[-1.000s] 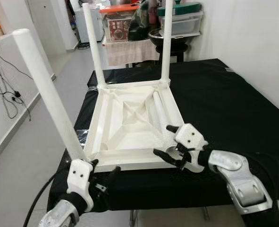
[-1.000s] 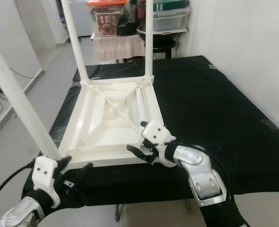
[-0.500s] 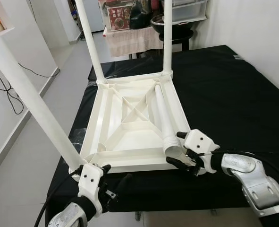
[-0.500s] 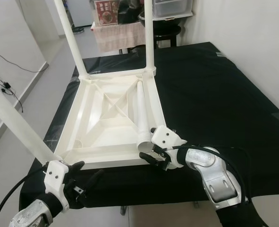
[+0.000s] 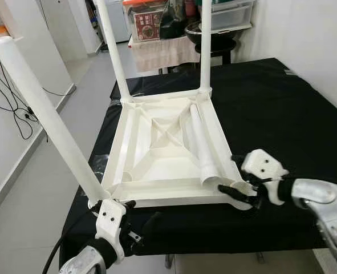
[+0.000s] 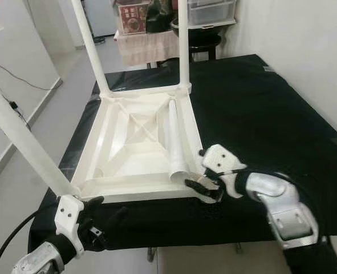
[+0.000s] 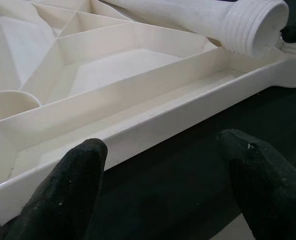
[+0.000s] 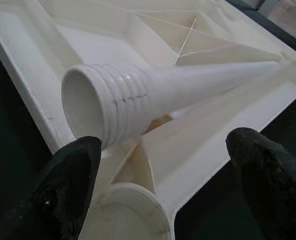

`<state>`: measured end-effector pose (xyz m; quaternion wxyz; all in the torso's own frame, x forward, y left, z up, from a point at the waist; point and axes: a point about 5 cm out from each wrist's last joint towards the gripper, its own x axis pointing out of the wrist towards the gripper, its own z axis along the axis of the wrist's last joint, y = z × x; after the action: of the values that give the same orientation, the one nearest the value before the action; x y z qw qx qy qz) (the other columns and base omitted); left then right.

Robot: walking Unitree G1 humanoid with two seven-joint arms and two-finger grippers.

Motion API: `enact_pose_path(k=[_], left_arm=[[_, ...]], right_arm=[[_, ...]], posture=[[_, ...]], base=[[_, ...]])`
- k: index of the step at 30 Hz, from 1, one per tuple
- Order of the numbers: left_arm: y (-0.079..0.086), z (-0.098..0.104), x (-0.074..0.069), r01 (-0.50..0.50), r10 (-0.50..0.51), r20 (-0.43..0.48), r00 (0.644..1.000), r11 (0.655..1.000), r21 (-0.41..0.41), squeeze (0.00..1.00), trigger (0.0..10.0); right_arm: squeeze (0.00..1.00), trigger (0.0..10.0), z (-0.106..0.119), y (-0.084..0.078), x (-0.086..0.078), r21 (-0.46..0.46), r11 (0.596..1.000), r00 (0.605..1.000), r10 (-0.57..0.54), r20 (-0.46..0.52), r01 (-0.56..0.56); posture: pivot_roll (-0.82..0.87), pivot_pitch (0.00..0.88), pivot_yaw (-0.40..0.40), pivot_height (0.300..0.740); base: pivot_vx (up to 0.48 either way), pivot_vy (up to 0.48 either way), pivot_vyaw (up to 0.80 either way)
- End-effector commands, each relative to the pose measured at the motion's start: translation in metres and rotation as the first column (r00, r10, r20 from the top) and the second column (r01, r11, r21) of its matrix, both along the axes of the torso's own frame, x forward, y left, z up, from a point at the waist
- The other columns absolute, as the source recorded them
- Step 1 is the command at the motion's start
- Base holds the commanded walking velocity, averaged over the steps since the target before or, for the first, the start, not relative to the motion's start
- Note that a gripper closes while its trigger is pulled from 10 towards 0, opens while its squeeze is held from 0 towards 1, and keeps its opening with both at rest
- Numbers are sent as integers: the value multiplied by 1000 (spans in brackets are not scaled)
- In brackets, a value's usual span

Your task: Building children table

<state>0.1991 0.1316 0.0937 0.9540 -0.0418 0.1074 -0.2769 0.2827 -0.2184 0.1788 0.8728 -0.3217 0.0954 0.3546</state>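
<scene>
three legs standing on the upturned children's table (image 5: 157,154), a fourth leg (image 5: 203,145) lying loose inside it on the black worktop (image 5: 282,120).
right gripper (image 5: 239,191) is hovering open at the loose leg's threaded end by the empty corner socket (image 8: 130,212); left gripper (image 5: 135,220) is waiting open beside the near-left leg (image 5: 48,114). closing on the threads alone could let the leg roll off. half a second ago, the right gripper sat closer against the leg's mouth.

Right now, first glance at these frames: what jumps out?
The upside-down white table on the black-covered surface, with three legs screwed in and pointing up. The fourth leg lies loose inside it, threaded end toward the empty near-right socket, where the right end effector hovers open. The left end effector waits open at the near-left corner.
</scene>
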Motion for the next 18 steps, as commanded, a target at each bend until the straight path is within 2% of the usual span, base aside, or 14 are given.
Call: enact_pose_path(k=[1, 2, 6, 18], left_arm=[[5, -3, -1, 1, 0, -18, 1000, 1000, 14, 0, 10000], [5, -3, -1, 1, 0, -18, 1000, 1000, 14, 0, 10000], [4, -3, 0, 0, 0, -15, 1000, 1000, 15, 0, 10000], [4, -2, 1, -11, 11, -14, 1000, 1000, 2, 0, 10000]], right_arm=[[0, 10000, -5, 4, 4, -7, 999, 999, -45, 12, 45], [0, 10000, -5, 4, 4, -7, 999, 999, -45, 12, 45], [0, 10000, -15, 29, 5, 65, 995, 997, -78, 5, 77], [0, 10000, -19, 44, 8, 100, 987, 992, -125, 6, 124]], posture=[[-141, 33, 100, 740], [-141, 33, 100, 740], [-135, 37, 99, 740], [-140, 40, 92, 740]], base=[[0, 0, 0], [0, 0, 0], [0, 0, 0], [0, 0, 0]])
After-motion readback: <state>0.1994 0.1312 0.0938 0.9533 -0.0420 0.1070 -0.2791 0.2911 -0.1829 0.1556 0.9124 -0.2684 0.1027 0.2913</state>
